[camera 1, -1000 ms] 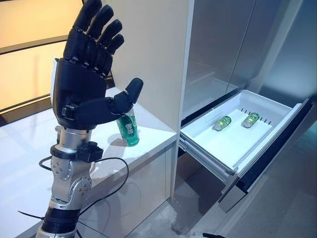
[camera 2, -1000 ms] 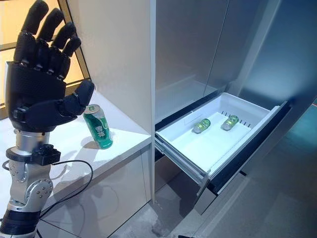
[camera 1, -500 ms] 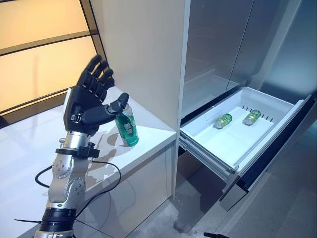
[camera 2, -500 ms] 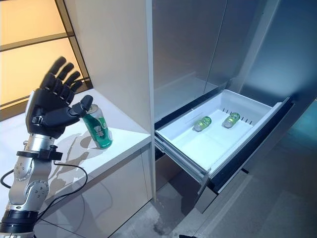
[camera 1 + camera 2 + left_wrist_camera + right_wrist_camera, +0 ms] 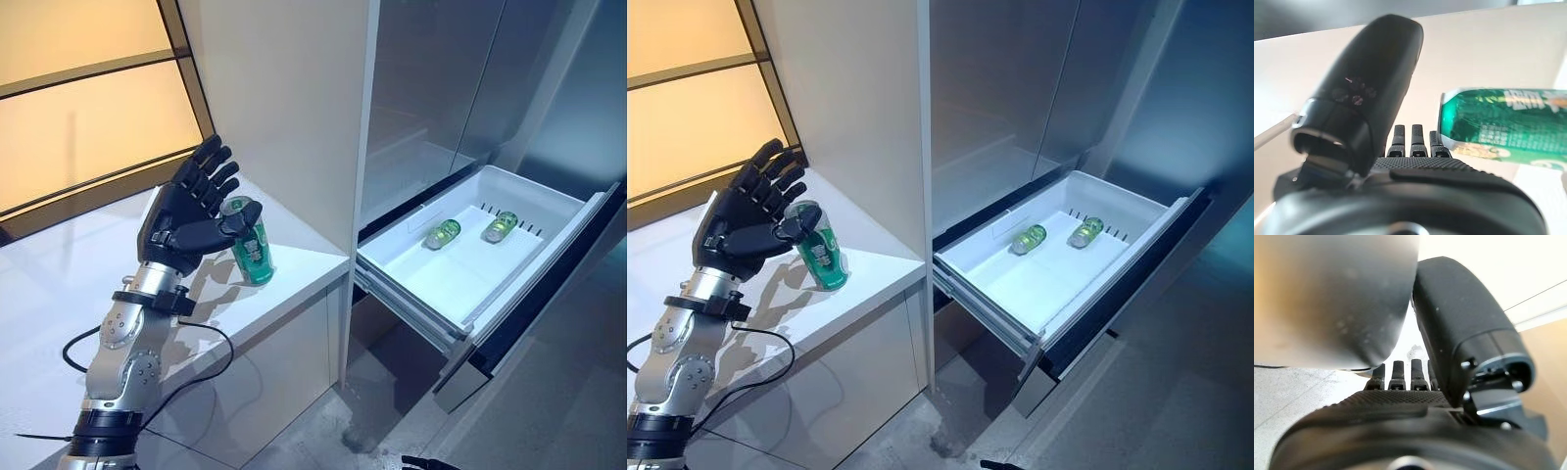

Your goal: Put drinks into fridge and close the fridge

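A white surface (image 5: 59,294) runs along a wall with amber panels framed by dark bars, and ends at a square front edge above pale cabinet fronts. To its right a tall cream panel (image 5: 294,108) rises from the surface and divides it from the fridge (image 5: 441,88), whose grey steel doors stand above an open drawer (image 5: 578,211). The drawer juts out over a speckled grey floor (image 5: 372,421), its white tub tilted toward the room, its dark front panel at the far end.

A green drink can (image 5: 251,250) stands on the surface, leaning slightly, close to the front edge and just left of the cream panel. The left hand (image 5: 181,220) is raised beside it, fingers (image 5: 211,166) spread apart and nearly straight, thumb reaching toward the can's top rim; whether it touches cannot be told. The left wrist view shows the can past the hand, outside the fingers, so nothing is clamped.

Two green drinks lie on their sides in the drawer: one can (image 5: 442,235) near the middle, another can (image 5: 499,226) by the back wall, apart from each other, with bare white tub in front of them.

The right hand (image 5: 1415,406) shows in its own wrist view and, just by its dark tips, at the bottom edge of both eye views, fingers straight and holding nothing.

The floor between cabinet and drawer lies open.
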